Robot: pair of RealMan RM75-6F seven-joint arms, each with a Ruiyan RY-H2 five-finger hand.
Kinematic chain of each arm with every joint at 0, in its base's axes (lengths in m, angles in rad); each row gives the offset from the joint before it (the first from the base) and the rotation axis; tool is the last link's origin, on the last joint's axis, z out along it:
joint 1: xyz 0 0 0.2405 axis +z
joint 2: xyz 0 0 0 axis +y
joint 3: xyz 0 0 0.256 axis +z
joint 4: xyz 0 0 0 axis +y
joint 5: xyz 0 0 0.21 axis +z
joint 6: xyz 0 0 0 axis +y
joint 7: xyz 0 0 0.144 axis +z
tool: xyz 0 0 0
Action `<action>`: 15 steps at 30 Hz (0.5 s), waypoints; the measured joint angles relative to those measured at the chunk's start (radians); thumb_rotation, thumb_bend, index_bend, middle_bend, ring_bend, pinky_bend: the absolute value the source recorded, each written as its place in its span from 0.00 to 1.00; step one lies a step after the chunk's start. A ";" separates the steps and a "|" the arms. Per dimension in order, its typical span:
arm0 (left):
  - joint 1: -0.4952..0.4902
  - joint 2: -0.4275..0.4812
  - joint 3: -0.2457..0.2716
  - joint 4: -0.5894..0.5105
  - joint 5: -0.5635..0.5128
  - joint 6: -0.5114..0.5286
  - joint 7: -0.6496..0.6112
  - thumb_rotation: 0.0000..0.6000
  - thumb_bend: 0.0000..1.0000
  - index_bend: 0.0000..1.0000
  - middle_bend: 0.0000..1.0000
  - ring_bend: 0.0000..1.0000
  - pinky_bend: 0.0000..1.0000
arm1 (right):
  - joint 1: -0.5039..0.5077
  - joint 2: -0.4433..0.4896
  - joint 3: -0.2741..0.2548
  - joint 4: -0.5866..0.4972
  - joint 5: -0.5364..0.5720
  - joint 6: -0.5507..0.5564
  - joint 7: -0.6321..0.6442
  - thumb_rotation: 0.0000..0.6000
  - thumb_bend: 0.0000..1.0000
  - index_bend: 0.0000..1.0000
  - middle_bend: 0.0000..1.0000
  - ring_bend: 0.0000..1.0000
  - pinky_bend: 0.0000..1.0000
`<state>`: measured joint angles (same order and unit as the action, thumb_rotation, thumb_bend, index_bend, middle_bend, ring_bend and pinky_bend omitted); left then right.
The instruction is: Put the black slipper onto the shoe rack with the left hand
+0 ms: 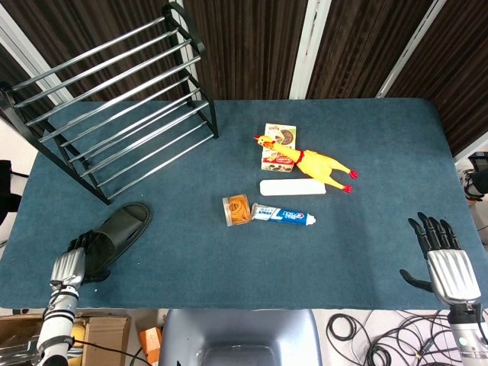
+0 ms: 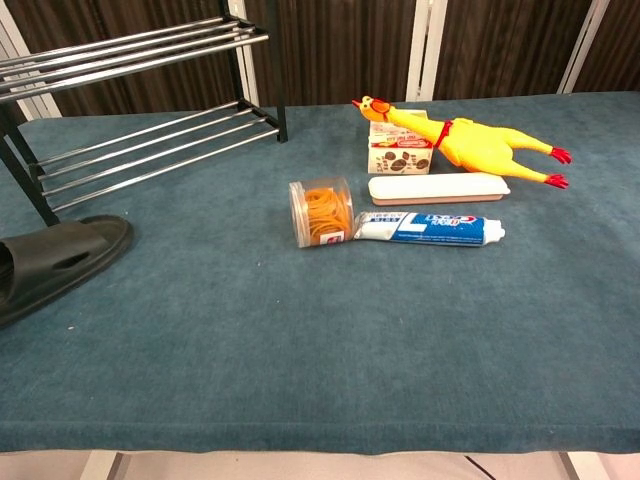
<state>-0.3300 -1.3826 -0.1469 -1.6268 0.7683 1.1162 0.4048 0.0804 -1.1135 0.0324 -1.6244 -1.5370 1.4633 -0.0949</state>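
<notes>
lies flat on the blue counter (image 1: 229,252), the black slipper (image 1: 120,229), near the front left corner, toe toward the shoe rack (image 1: 114,99), which stands just behind it at the back left. wraps its dark fingers over the heel end of the slipper, the left robot hand (image 1: 76,259), apparently grasping it, though how firmly cannot be told; absent from the chest view, where only the slipper's front part shows at the left edge. hangs released over the front right corner, the right robot hand (image 1: 444,259), fingers spread, holding nothing.

likely to go wrong: a grip on the heel alone, leaving the long soft sole to droop or swing on the lift and slide out of the fingers. could also catch the toe on the lowest chrome bars, since the rack sits so near and its tiers slope. could slip between or roll off the smooth round bars if set down crooked. little danger from the clutter at mid-counter, well apart from the path.

readable: almost nothing. blue and white toothpaste tube (image 2: 428,229) with white lettering reading Crest; small biscuit box (image 2: 399,152) under the yellow rubber chicken (image 2: 470,143), print illegible. no label seen on the clear jar of rubber bands (image 2: 321,211) or the plain white case (image 2: 438,188).
</notes>
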 measured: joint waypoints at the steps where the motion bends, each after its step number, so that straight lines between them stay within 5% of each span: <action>1: -0.003 0.001 0.000 0.003 -0.008 -0.007 -0.001 0.86 0.18 0.02 0.10 0.10 0.36 | 0.000 0.000 0.000 0.000 0.000 0.000 0.000 1.00 0.08 0.00 0.00 0.00 0.02; 5: -0.011 0.003 -0.005 0.017 -0.023 -0.021 -0.020 0.94 0.18 0.14 0.26 0.25 0.47 | 0.000 0.001 0.000 0.000 0.001 0.000 0.003 1.00 0.08 0.00 0.00 0.00 0.02; 10: -0.009 0.001 -0.008 0.024 -0.018 -0.023 -0.060 1.00 0.21 0.34 0.54 0.53 0.72 | 0.000 0.001 -0.002 -0.001 -0.001 -0.002 0.004 1.00 0.08 0.00 0.00 0.00 0.02; 15: 0.000 -0.006 -0.017 0.029 0.020 -0.015 -0.125 1.00 0.26 0.45 0.65 0.64 0.83 | 0.000 0.002 -0.002 -0.002 0.000 -0.003 0.008 1.00 0.08 0.00 0.00 0.00 0.02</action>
<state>-0.3303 -1.3881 -0.1637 -1.5982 0.7880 1.1015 0.2798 0.0805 -1.1114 0.0307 -1.6263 -1.5374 1.4604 -0.0867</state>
